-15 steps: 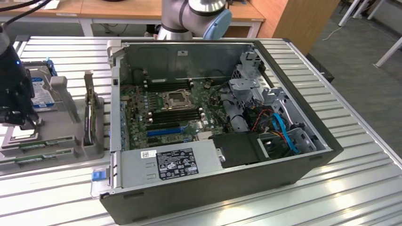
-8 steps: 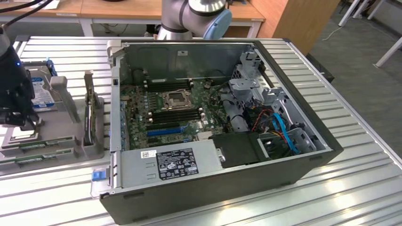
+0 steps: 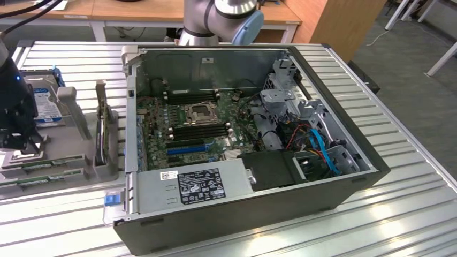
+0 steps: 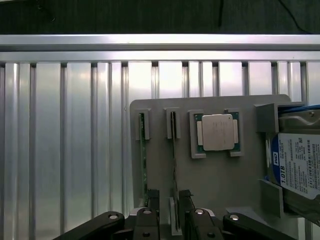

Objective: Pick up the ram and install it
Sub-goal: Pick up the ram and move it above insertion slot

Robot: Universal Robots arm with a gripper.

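Two ram sticks stand on edge in slots of a grey holder tray (image 4: 225,185). One ram stick (image 4: 173,160) runs between my fingertips, and a second green one (image 4: 143,160) sits in the slot beside it. My gripper (image 4: 169,200) is open, with one finger (image 4: 153,199) on each side of the first stick, and neither finger touches it. In the exterior view my gripper (image 3: 20,145) hangs over the tray at the far left, above the green ram sticks (image 3: 44,163). The motherboard's black memory slots (image 3: 200,131) lie inside the open computer case (image 3: 343,187).
A square silver processor (image 4: 217,132) sits in a tray pocket near the sticks. A hard drive with a blue and white label (image 4: 300,165) stands at the tray's end. The ribbed metal table (image 4: 65,140) surrounds the tray. Blue cables (image 3: 321,144) and a power supply (image 3: 200,184) fill the case.
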